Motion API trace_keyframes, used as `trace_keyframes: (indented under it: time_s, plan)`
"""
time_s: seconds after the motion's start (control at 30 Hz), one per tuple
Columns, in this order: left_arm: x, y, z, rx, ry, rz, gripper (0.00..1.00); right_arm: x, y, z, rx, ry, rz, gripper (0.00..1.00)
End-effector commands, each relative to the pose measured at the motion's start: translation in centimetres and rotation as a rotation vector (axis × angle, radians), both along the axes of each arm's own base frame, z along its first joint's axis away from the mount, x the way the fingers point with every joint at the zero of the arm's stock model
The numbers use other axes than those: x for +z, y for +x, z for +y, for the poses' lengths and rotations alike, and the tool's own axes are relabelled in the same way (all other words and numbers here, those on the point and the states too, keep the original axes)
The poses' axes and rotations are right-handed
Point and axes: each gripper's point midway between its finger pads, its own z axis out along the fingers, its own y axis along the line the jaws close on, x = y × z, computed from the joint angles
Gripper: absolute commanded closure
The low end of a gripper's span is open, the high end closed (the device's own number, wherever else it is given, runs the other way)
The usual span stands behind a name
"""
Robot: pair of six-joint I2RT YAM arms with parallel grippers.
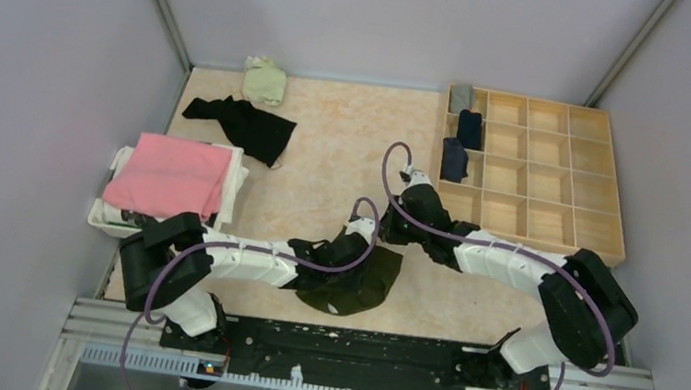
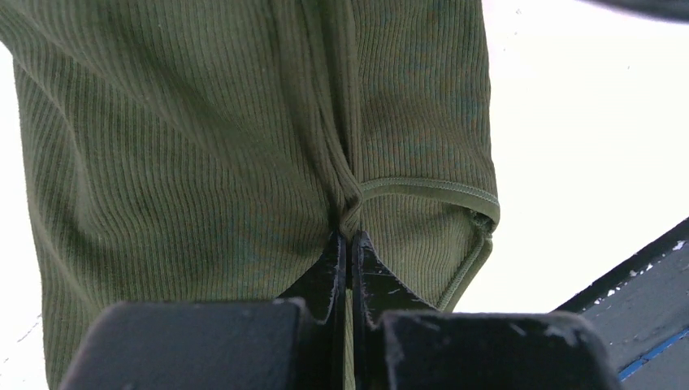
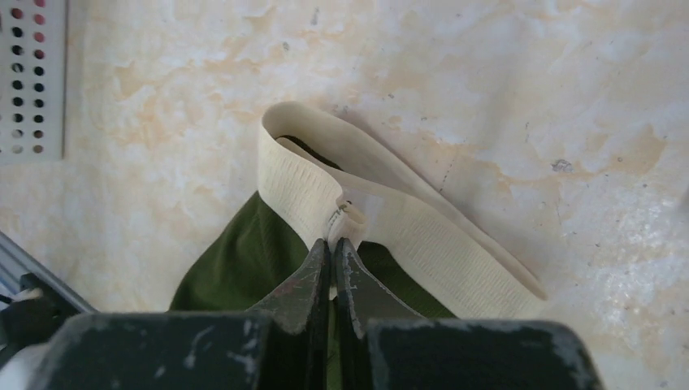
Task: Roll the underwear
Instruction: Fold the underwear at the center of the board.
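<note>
An olive green underwear (image 1: 361,288) with a cream waistband (image 3: 422,219) lies partly lifted near the front middle of the table, between both arms. My left gripper (image 2: 349,237) is shut on a fold of its ribbed olive fabric (image 2: 187,162); from above it sits near the garment's middle. My right gripper (image 3: 331,242) is shut on the waistband at a seam, at the garment's upper right (image 1: 391,233). Three rolled underwear, grey (image 1: 461,97), navy (image 1: 470,129) and navy (image 1: 454,159), sit in the left column of the wooden organizer (image 1: 565,184).
A black garment (image 1: 240,124) and a pale green cloth (image 1: 264,80) lie at the back left. A folded pink cloth (image 1: 170,175) rests on a white basket (image 1: 107,214) at the left edge. The metal rail (image 1: 350,357) runs along the front.
</note>
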Motion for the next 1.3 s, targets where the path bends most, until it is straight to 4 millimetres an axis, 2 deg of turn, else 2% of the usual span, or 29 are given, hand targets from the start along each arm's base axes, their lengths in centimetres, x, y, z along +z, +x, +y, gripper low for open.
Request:
trace_keyframes:
  time_s: [0.0, 0.17, 0.43, 0.8, 0.9, 1.0, 1.27]
  plan:
    - [-4.0, -1.7, 3.3, 0.007, 0.151, 0.071, 1.0, 2.8, 0.0, -0.9, -0.009, 0.016, -0.053, 1.0]
    - [-4.1, -1.6, 3.6, 0.011, 0.17, 0.065, 1.0, 1.2, -1.0, -3.5, -0.062, -0.079, -0.026, 1.0]
    - [-3.9, -1.6, 4.0, -0.008, 0.187, 0.052, 1.0, -1.2, -0.6, -7.2, -0.145, -0.274, -0.023, 1.0]
    - [-3.3, -1.9, 3.6, -0.049, 0.181, 0.04, 1.0, -4.3, -0.7, -8.3, -0.131, -0.394, 0.027, 1.0]
    - [-2.0, -1.9, 2.6, -0.074, 0.153, 0.034, 1.0, -5.3, -0.9, -8.5, -0.129, -0.422, 0.046, 1.0]
    - [0.3, -1.7, 1.2, -0.109, 0.1, 0.013, 1.0, -6.1, -1.2, -8.6, -0.125, -0.431, 0.065, 1.0]
    - [6.0, -1.7, -2.0, -0.172, -0.062, -0.026, 1.0, -6.6, -1.7, -8.5, -0.122, -0.408, 0.082, 1.0]
